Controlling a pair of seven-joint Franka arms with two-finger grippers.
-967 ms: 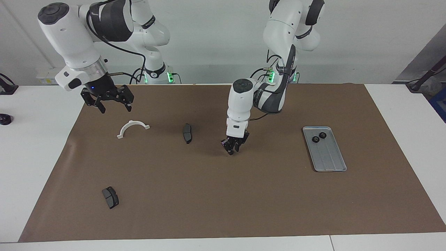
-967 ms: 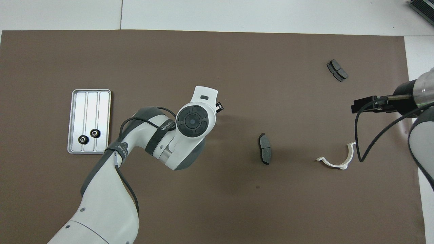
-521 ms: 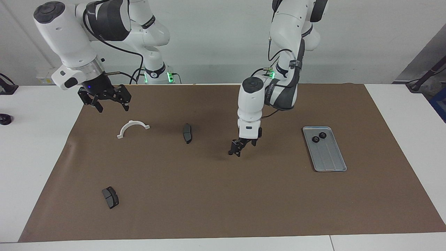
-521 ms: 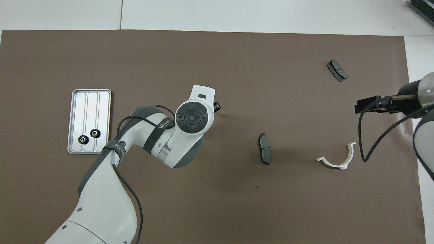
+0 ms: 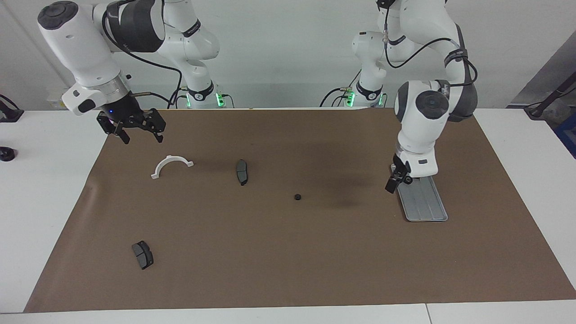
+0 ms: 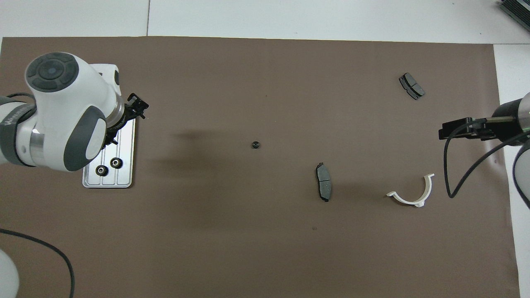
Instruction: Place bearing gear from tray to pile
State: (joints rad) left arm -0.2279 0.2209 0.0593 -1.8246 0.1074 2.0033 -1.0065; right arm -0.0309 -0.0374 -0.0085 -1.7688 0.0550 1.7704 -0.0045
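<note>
Retrieval of the next bearing gear is judged the step in hand: one gear (image 5: 297, 196) lies on the mat (image 5: 288, 252) mid-table, two gears (image 6: 109, 166) remain in the tray (image 6: 124, 182), the left gripper (image 5: 398, 175) hangs over it, spread and empty, needing descent onto one, while the right gripper (image 5: 135, 130) waits wide open.

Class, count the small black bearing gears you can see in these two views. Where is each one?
3. Two bearing gears lie side by side in the tray, at its end nearer the robots. One gear lies alone on the brown mat. The left arm hides part of the tray.
</note>
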